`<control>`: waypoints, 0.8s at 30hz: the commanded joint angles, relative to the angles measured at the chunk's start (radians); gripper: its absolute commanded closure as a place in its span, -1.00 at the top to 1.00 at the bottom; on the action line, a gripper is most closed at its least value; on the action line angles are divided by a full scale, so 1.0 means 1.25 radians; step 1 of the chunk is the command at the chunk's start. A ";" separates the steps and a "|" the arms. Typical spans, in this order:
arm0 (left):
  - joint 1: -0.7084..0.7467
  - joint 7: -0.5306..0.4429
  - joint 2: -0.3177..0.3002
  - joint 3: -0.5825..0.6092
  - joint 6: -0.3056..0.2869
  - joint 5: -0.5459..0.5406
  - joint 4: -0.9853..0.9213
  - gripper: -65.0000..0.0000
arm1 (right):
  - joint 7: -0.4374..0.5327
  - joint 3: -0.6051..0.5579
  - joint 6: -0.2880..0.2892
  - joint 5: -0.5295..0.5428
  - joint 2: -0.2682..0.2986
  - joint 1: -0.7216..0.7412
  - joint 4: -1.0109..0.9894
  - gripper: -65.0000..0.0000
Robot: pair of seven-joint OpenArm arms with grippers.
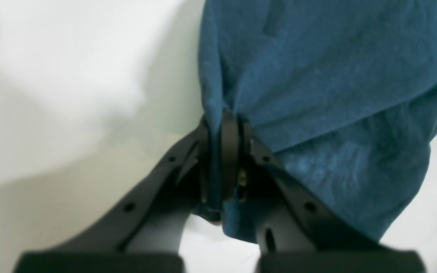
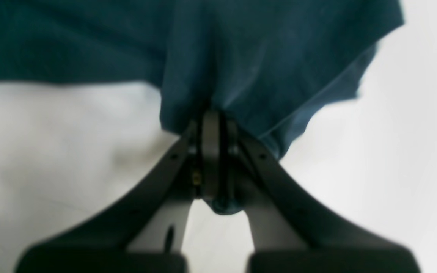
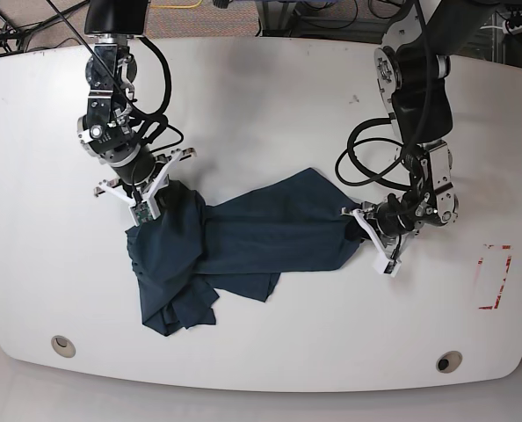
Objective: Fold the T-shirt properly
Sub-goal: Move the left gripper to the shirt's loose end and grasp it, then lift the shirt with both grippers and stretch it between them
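Nearest the lens, the white table (image 3: 270, 97) carries everything. Across its middle the T-shirt (image 3: 243, 242) lies stretched and rumpled, one end bunched and hanging toward the front edge. At the base view's right, the left pincer (image 1: 224, 151) is clenched on a fold of the shirt's edge; at its left, the right pincer (image 2: 215, 151) grips the bunched end.

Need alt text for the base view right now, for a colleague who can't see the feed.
Both arms grip a crumpled dark teal T-shirt on a white table: the right gripper, on the view's left, pinches one bunched end and the left gripper, on the view's right, pinches the other. The cloth stretches between them, with a loose heap hanging toward the table's near edge.
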 commanded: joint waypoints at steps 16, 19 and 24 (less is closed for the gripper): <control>0.029 0.175 -0.057 0.085 -0.006 0.003 0.426 -1.00 | 0.019 0.008 -0.002 0.003 -0.022 0.093 0.098 -1.00; 0.026 0.194 -0.075 0.084 -0.006 0.002 0.466 -1.00 | 0.019 0.037 -0.002 0.006 -0.023 0.121 0.098 -1.00; 0.019 0.205 -0.079 0.062 -0.006 0.002 0.545 -1.00 | 0.023 0.083 0.001 0.007 -0.027 0.186 0.076 -1.00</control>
